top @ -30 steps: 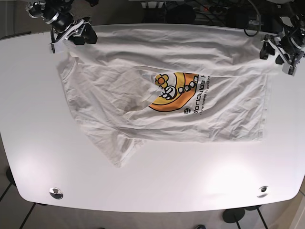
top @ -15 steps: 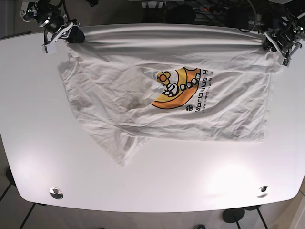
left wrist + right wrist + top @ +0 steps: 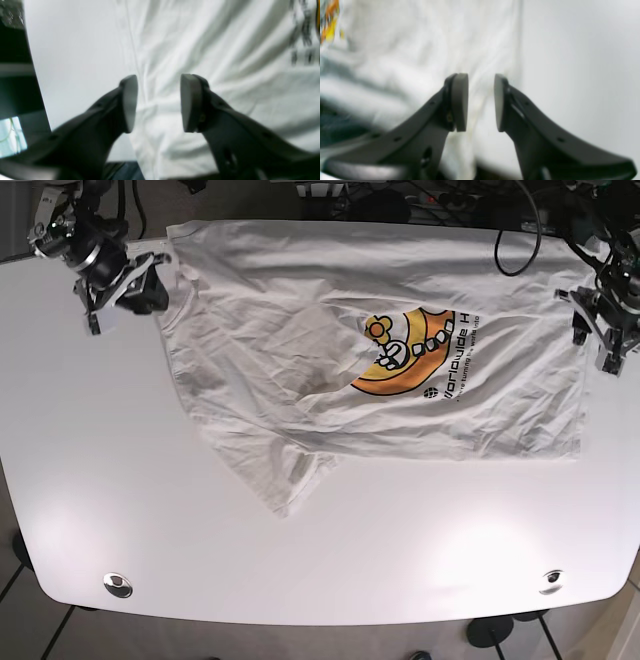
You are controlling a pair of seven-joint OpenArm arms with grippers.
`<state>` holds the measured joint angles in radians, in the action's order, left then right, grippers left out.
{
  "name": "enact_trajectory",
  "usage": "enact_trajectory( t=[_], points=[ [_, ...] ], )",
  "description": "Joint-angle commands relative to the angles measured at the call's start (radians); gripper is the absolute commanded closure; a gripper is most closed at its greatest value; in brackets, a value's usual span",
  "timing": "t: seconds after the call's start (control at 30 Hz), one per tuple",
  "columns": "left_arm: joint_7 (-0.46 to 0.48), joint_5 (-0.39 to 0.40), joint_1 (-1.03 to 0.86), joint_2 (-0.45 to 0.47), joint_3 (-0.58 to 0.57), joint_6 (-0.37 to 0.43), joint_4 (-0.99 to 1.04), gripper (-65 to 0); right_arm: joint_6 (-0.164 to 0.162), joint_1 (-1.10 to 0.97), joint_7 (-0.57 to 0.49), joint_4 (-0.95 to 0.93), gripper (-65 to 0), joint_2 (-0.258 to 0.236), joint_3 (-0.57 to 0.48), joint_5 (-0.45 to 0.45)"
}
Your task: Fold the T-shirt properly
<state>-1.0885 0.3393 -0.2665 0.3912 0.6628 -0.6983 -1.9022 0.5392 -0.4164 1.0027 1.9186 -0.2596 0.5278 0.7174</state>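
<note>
Your shirt point(image 3: 380, 350) spread flat on counter point(image 3: 300, 560), left gripper point(image 3: 158, 102) jaws spread, right gripper point(image 3: 480, 101) jaws spread, both empty.

You are looking at a shirt point(image 3: 330, 350) of soft white cloth, matt and creased, its print point(image 3: 410, 355) lying flat in orange and black. The bench point(image 3: 330, 560) is showing a smooth white top with a glossy sheen. Both grippers' jaws are looking like dark matt plastic.
</note>
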Motion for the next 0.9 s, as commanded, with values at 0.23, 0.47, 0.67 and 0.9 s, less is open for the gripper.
enact_trajectory(
  t=[0.23,0.47,0.67,0.9],
  points=[
    [0.026,-0.065,0.379,0.019,-0.182,0.0,0.201,-37.5,0.009,0.508,0.074,-0.268,-52.5,0.065,-0.045,-0.351],
    [0.081,-0.067,0.596,-0.008,-0.142,0.114,0.441,-37.5,0.009,0.79,-0.123,-0.73,-52.3,0.05,-0.194,-0.437],
    [0.253,-0.07,0.602,0.025,-0.14,0.121,0.57,-37.5,0.006,0.882,-0.276,-0.996,-52.3,0.075,-0.347,-0.43],
    [0.499,-0.069,0.683,0.116,-0.143,0.38,0.883,-37.8,0.002,0.879,-0.278,-0.997,-28.2,0.147,-0.39,-0.431]
  ],
)
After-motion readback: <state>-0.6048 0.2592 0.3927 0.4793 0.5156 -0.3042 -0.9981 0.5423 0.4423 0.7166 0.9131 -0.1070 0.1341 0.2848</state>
